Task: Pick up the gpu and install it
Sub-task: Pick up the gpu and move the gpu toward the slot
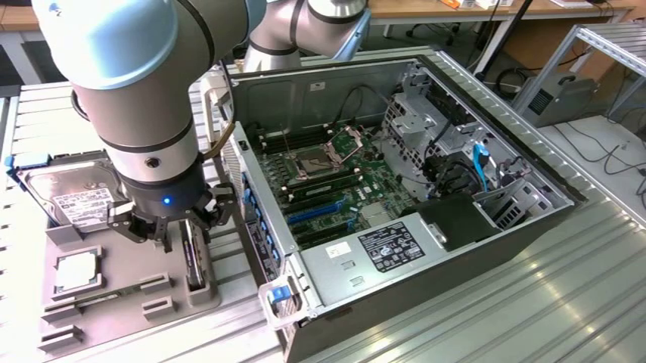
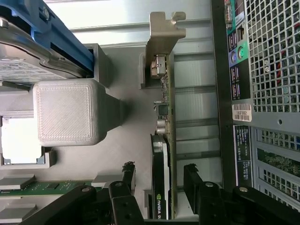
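Quick update from my end of the remote link. The hand [image 1: 169, 238] is down low over the grey holder tray [image 1: 131, 306] that sits just beside the open computer case [image 1: 333, 83], on the exterior view's left. The graphics card [image 1: 195, 268] stands on its long edge in a slot of that tray, on the side nearest the case.

In the wrist view the hand [image 2: 159, 172] straddles the card [image 2: 161, 157]. One of the fingers [image 2: 192, 180] is on each side of it, and I can see a gap between each one and the card. So the hand is apart and not clamped on anything. The card's metal bracket [image 2: 164, 37] points away from the hand.

The hard drive [image 1: 76, 198] with its white label lies at the far end of the same tray, and the small square chip [image 1: 77, 272] sits in its own pocket nearer the front. Inside the case the green motherboard [image 1: 333, 181] is exposed. It all sits on a ribbed metal counter [image 1: 504, 302].
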Tool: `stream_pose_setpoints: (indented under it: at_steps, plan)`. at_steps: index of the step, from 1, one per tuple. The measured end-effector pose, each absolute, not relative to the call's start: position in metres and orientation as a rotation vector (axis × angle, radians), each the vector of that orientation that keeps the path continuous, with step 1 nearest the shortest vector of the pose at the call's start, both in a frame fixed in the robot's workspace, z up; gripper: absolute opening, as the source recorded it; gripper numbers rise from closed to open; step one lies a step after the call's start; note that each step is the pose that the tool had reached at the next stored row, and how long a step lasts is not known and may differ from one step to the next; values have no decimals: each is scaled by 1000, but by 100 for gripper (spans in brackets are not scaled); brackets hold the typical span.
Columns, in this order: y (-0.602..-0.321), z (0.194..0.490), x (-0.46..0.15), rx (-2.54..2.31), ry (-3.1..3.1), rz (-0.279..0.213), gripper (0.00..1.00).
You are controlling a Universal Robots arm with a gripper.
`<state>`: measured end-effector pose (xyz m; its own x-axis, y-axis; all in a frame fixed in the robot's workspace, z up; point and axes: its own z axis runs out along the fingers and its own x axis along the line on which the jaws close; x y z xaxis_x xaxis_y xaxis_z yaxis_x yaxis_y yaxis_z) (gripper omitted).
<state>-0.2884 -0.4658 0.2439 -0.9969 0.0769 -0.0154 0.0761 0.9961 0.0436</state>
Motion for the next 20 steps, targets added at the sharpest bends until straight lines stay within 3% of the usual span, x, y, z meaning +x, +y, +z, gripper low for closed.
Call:
stream_pose_setpoints:
  at_steps: [3, 6, 15, 17, 20]
  plan:
    - [-466, 244, -288, 120, 3121, 67, 53]
    - [-466, 244, -288, 120, 3121, 67, 39]
    - [-466, 244, -288, 120, 3121, 67, 39]
    - [-466, 244, -288, 120, 3121, 67, 31]
    - [-466, 244, -288, 120, 3122, 67, 27]
